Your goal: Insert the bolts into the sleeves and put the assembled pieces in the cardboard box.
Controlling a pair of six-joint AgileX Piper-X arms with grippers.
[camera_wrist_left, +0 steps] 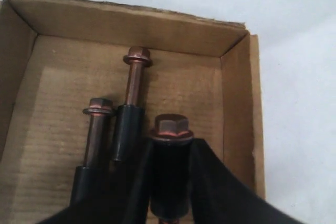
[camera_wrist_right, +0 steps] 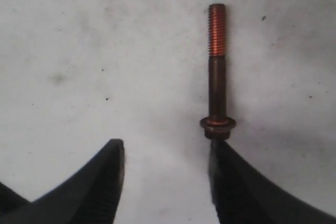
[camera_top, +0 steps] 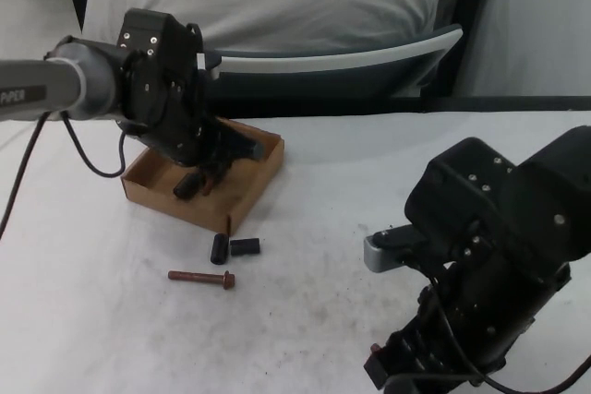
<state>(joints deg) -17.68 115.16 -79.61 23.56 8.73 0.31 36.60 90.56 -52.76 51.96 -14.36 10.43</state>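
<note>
My left gripper (camera_wrist_left: 170, 145) hangs over the cardboard box (camera_wrist_left: 235, 82), shut on an assembled piece (camera_wrist_left: 169, 174), a copper bolt in a black sleeve. Two more assembled pieces (camera_wrist_left: 127, 114) (camera_wrist_left: 93, 145) lie side by side on the box floor. In the high view the left gripper (camera_top: 199, 177) sits low inside the box (camera_top: 249, 200). My right gripper (camera_wrist_right: 166, 148) is open just above the white table, and a bare copper bolt (camera_wrist_right: 217, 77) lies with its head at the tip of one finger (camera_wrist_right: 231, 182). Another loose bolt (camera_top: 201, 278) and two black sleeves (camera_top: 219, 248) (camera_top: 245, 246) lie in front of the box.
The right arm (camera_top: 489, 265) fills the near right corner of the white bench. A chair back (camera_top: 332, 62) and a person's pale clothing stand beyond the far edge. Open bench surface lies between the box and the right arm.
</note>
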